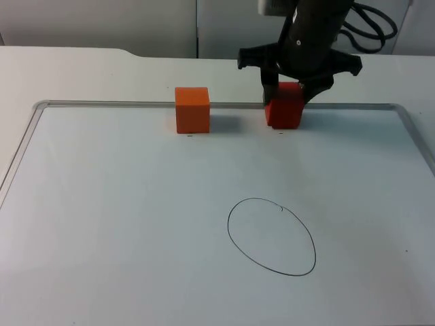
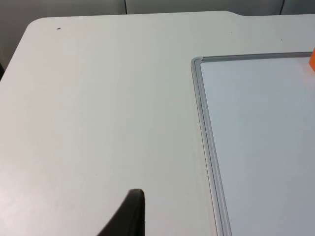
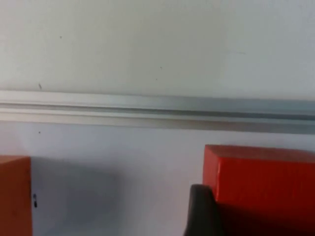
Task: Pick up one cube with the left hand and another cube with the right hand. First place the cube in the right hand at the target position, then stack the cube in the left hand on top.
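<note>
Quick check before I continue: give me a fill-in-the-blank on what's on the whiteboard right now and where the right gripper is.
1. The right gripper is down at the ____ cube.
2. The orange cube stands to the picture's ____ of the red one in the top view.
3. Both cubes stand near the whiteboard's ____ edge.
4. The drawn oval has ____ cubes inside it.

Missing words: red; left; far; no
</note>
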